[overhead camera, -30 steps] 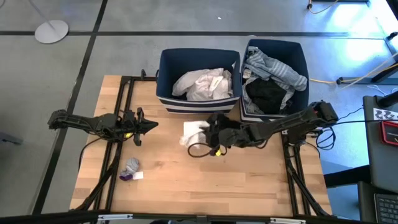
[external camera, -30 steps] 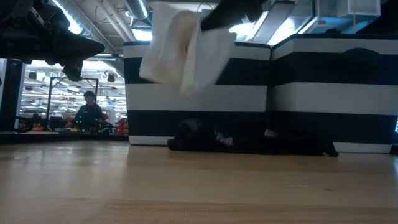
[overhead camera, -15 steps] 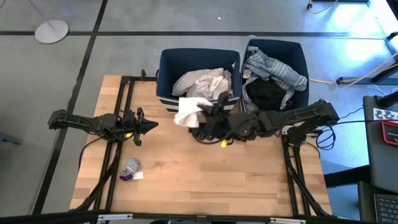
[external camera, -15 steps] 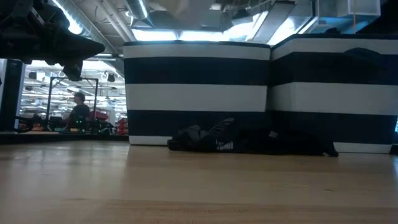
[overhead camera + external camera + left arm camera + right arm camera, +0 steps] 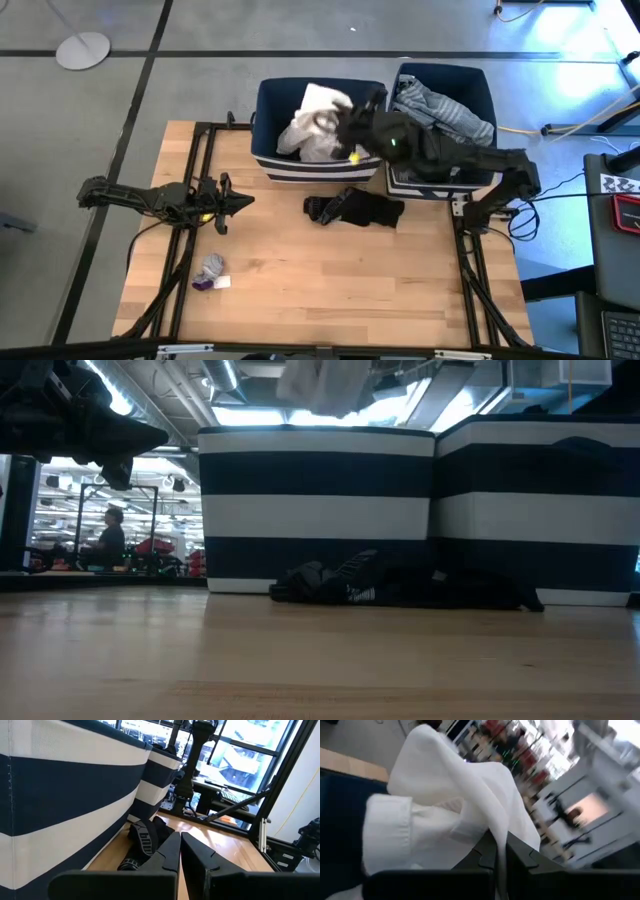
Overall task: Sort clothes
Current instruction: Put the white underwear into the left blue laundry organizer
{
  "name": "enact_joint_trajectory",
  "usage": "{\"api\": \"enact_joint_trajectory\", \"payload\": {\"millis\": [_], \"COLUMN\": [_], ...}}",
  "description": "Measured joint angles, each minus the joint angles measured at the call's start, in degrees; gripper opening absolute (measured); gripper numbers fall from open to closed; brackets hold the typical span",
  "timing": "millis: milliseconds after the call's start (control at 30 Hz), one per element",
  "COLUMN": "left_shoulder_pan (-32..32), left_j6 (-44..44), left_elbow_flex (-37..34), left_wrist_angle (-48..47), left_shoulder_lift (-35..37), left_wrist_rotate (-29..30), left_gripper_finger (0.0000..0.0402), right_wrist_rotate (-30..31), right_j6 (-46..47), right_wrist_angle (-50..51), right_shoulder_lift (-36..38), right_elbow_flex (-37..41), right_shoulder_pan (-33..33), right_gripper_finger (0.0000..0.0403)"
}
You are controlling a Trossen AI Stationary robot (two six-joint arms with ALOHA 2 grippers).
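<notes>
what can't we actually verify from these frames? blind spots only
- Black garment: what kind of garment; crumpled in the high view, lying low against the bins in the low view.
- Left bin: contents under the white piece, which the right gripper holds over it; its wall hides the inside in the low view.
- Small grey item: too small in the high view, absent elsewhere.
- Left gripper: waits, jaws shut.

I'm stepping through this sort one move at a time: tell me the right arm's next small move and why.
Probably open the right gripper. It is shut on the white garment, which hangs above the left bin where other white pieces already lie, so letting go should drop it in.
</notes>
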State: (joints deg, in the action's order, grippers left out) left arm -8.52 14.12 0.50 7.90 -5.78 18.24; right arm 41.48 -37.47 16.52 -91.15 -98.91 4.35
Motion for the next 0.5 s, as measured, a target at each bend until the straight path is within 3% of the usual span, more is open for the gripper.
{"api": "enact_joint_trajectory", "payload": {"millis": [300,500], "left_shoulder_pan": [0.0,-0.02], "left_j6": [-0.42,-0.56], "left_elbow_flex": [0.02,0.02], "left_wrist_angle": [-0.02,-0.02], "left_shoulder_lift": [0.0,0.0], "left_wrist_rotate": [0.0,0.0], "left_gripper_finger": [0.0004,0.0004], "right_wrist_rotate": [-18.97,-25.83], "right_j6": [22.59,30.61], "right_wrist_angle": [17.16,21.42], "right_shoulder_lift": [-0.07,-0.07], "right_elbow_flex": [0.2,3.07], "right_shoulder_pan": [14.12,19.3], "right_gripper_finger": [0.0021,0.0021]}}
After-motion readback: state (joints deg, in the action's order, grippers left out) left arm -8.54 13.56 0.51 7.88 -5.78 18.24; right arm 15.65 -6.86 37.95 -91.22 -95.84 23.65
